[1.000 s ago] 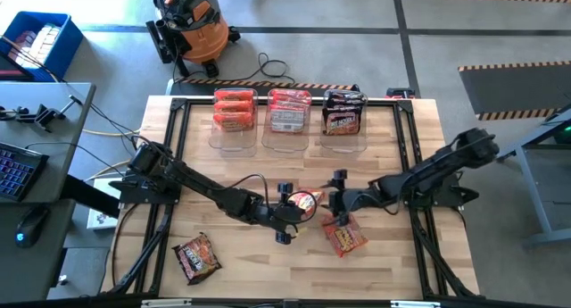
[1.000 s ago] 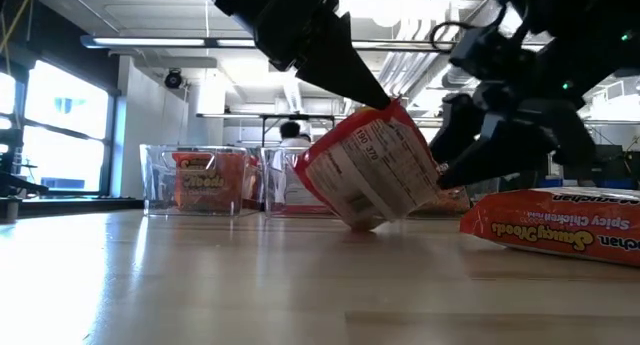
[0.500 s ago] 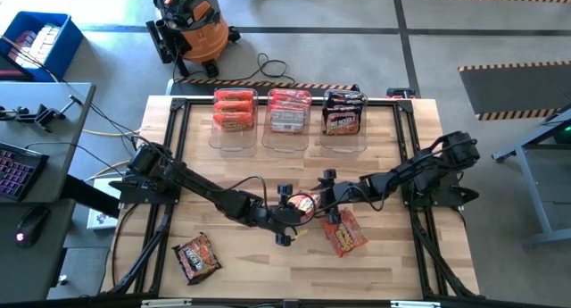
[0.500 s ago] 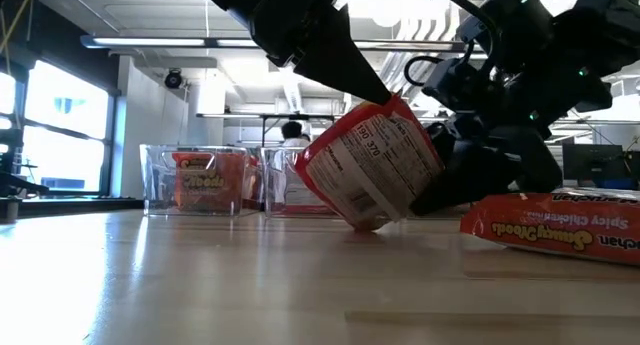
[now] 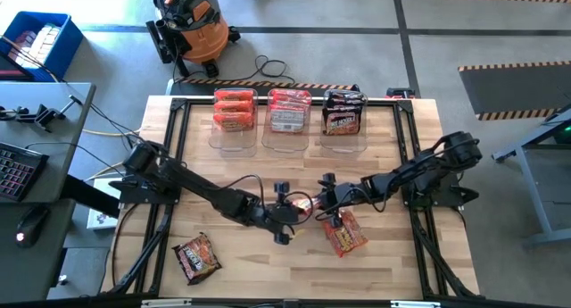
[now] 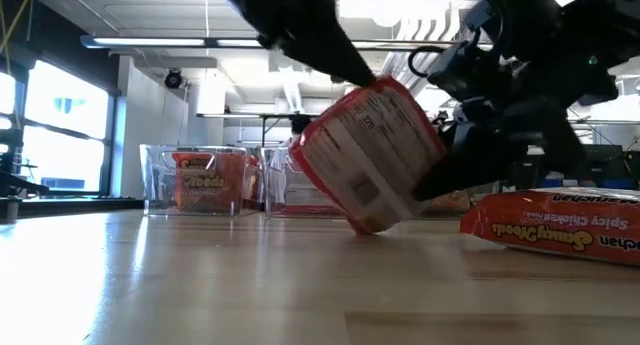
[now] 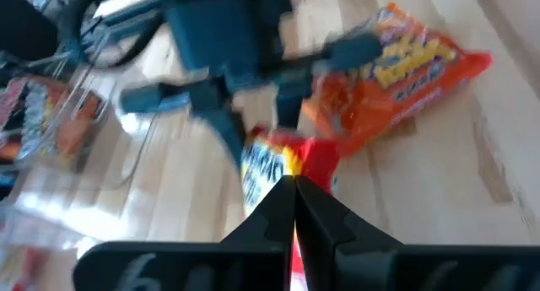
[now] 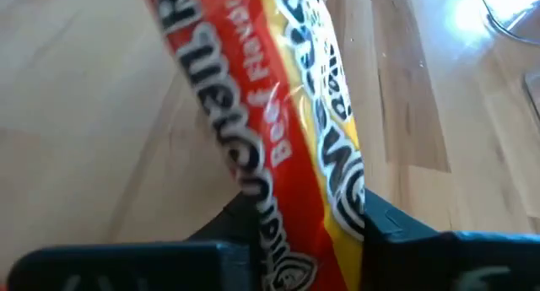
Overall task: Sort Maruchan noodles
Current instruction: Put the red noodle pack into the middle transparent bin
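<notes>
A red-and-white Maruchan noodle packet [image 6: 375, 155] stands tilted at the table's middle, one lower corner [image 6: 365, 225] on the wood. My left gripper [image 5: 288, 210] is shut on it from the left, and my right gripper [image 5: 320, 201] is closed on it from the right. An orange packet [image 5: 343, 234] lies flat just nearer, and a dark packet [image 5: 196, 259] lies at the near left. Three clear bins [image 5: 287, 120] at the far edge hold orange, red-and-white and dark packets. My left gripper pinches the packet's raised red edge [image 7: 314, 166] between its two shut fingers, slanting down from the table's left. The packet hangs tilted below the fingers, its lower corner on the table. My right gripper has the packet between its two fingers [image 8: 381, 228], one on each flat face, at the packet's right-hand side [image 8: 287, 156]. The fingers come slanting down from the table's right.
The orange packet [image 6: 555, 225] lies right beside the held one, under my right arm. The bins stand in a row along the far edge. Bare wood lies between the bins and the grippers and at the near middle.
My right gripper has gone toward the table's left, up to the red-and-white packet, and has taken it between its fingers. The packet has tipped a little more upright in my left gripper's hold, its lower corner staying on the table.
</notes>
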